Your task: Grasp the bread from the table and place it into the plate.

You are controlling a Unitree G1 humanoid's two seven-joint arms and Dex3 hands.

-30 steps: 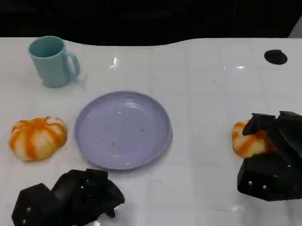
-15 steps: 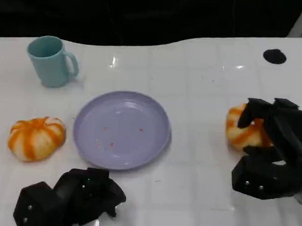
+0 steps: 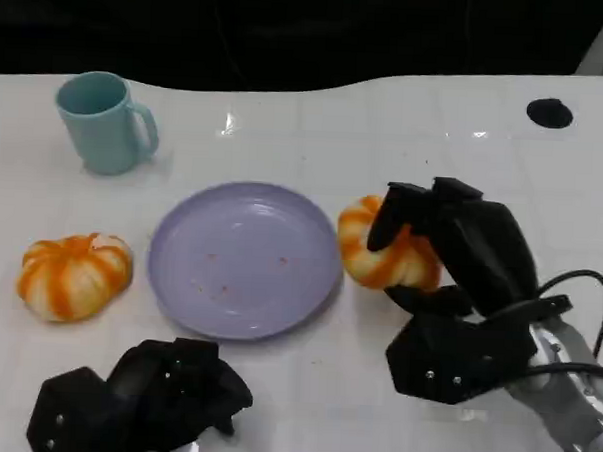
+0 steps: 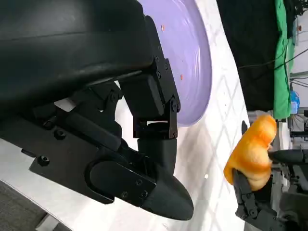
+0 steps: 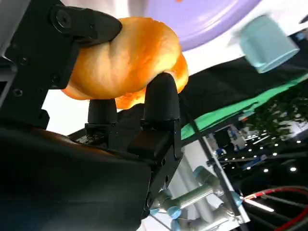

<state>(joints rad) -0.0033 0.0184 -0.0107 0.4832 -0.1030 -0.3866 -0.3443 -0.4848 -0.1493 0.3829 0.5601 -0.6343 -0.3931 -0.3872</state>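
My right hand (image 3: 450,273) grips an orange-and-white bread roll (image 3: 380,251) and holds it just right of the lavender plate (image 3: 244,258), close to its rim. The right wrist view has the bread (image 5: 125,62) wrapped by the fingers (image 5: 161,103), with the plate (image 5: 202,19) beyond. A second striped bread (image 3: 74,274) lies on the table left of the plate. My left hand (image 3: 139,399) sits curled at the near edge, in front of the plate, holding nothing. From the left wrist view I see the plate (image 4: 192,62) and the held bread (image 4: 252,151) farther off.
A light blue mug (image 3: 106,122) stands at the back left of the white table (image 3: 435,152). A small black round mark (image 3: 550,113) sits at the back right. The table's dark far edge runs behind them.
My right hand has carried the bread leftward from the table's right side to the plate's right rim. The left hand and the other bread have stayed put.
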